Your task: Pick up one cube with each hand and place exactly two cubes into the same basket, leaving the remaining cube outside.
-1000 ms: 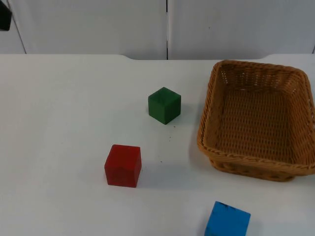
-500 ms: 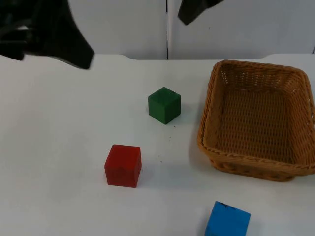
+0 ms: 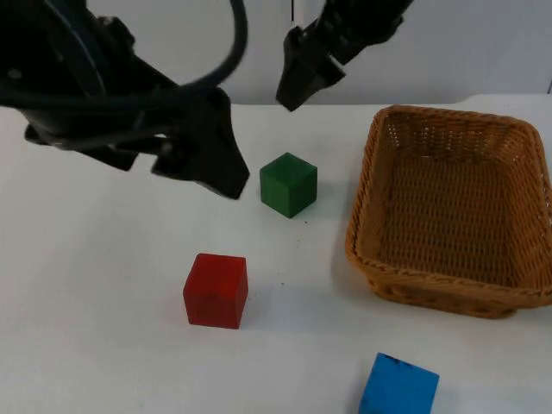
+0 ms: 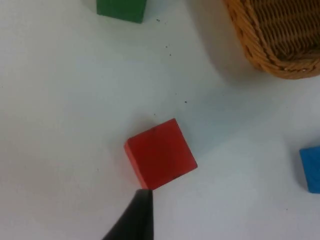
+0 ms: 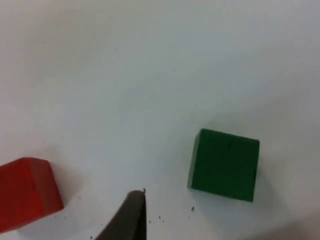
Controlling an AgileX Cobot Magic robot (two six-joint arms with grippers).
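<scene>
I see the left gripper hovering left of the green cube, above the red cube; can't tell its finger state. Right gripper hangs behind the green cube, finger state also unclear. Wicker basket sits right, nothing inside. Blue cube lies near the table's front edge.

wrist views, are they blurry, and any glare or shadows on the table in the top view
Left wrist view: slightly soft; the red cube and basket weave still read well. Right wrist view: softer; the green cube has fuzzy edges. Top view: even light on the table, no glare; faint shadows beside the red cube and basket; the left gripper and right gripper are dark, with little detail.
</scene>
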